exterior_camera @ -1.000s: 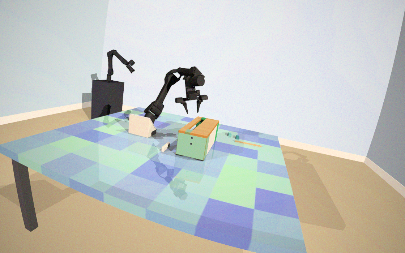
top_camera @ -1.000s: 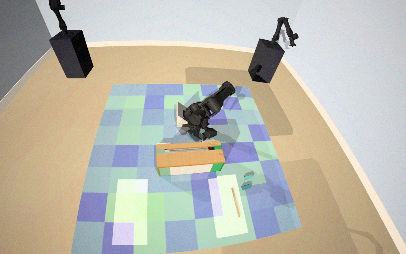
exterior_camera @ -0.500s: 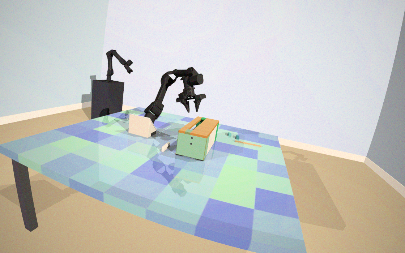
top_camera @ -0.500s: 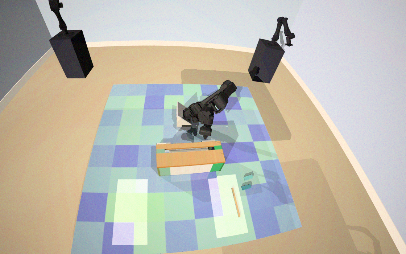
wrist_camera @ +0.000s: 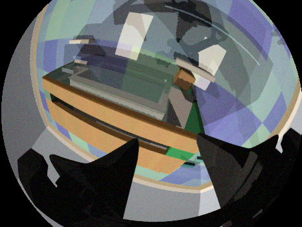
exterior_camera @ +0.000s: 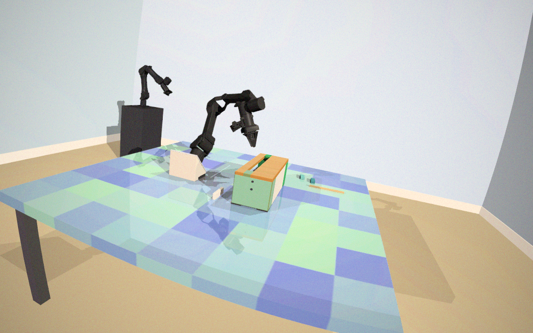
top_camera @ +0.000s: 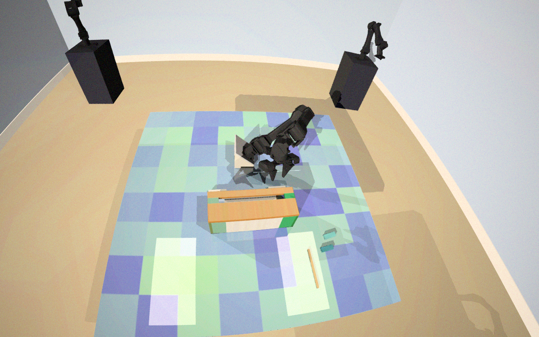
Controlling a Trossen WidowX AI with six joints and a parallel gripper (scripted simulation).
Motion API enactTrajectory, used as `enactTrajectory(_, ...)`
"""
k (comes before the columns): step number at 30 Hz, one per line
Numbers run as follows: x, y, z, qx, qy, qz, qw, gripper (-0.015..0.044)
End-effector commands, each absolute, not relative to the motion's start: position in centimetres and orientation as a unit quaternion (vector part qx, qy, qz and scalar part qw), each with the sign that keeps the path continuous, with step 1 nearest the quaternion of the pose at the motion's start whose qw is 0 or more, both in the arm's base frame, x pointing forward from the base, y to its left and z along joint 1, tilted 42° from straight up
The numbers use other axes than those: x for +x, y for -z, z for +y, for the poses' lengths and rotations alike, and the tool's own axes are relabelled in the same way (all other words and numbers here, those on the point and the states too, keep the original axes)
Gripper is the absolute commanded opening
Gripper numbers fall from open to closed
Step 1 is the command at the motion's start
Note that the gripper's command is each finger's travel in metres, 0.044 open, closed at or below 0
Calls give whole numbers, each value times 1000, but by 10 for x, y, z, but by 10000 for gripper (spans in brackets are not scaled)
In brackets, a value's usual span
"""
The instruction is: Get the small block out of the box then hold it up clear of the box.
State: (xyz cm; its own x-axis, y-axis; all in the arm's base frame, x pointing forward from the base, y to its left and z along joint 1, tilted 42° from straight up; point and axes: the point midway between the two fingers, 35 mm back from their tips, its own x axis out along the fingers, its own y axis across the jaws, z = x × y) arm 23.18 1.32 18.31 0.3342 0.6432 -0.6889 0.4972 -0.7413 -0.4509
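The small brown block shows in the wrist view outside the box's clear front, near the dark green end, beside a pale bar. Whether it touches the bar is unclear. I cannot make it out in either the top or the exterior view. The box stands upright, with an orange slotted top. A pale sloped surface lies inside at its green end. My gripper is open and empty, above and beside the box on its clear-front side, with the fingertips pointing down.
A pale wedge stands by the arm's base. Another pale bar lies near the box's light green end. Two teal pieces and an orange strip lie beyond the box.
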Motion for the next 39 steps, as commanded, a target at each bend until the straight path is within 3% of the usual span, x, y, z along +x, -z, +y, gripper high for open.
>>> enactTrajectory(1, 223, -189, 27, -782, -507, -248, 266, 285)
enactTrajectory(13, 225, -189, 28, -790, -499, -262, 240, 285)
enactTrajectory(21, 250, -194, 46, -821, -329, -438, -161, 285)
enactTrajectory(24, 256, -197, 51, -802, -278, -466, -251, 285)
enactTrajectory(31, 269, -204, 64, -722, -149, -505, -448, 285)
enactTrajectory(39, 275, -242, 72, -694, -75, -489, -523, 285)
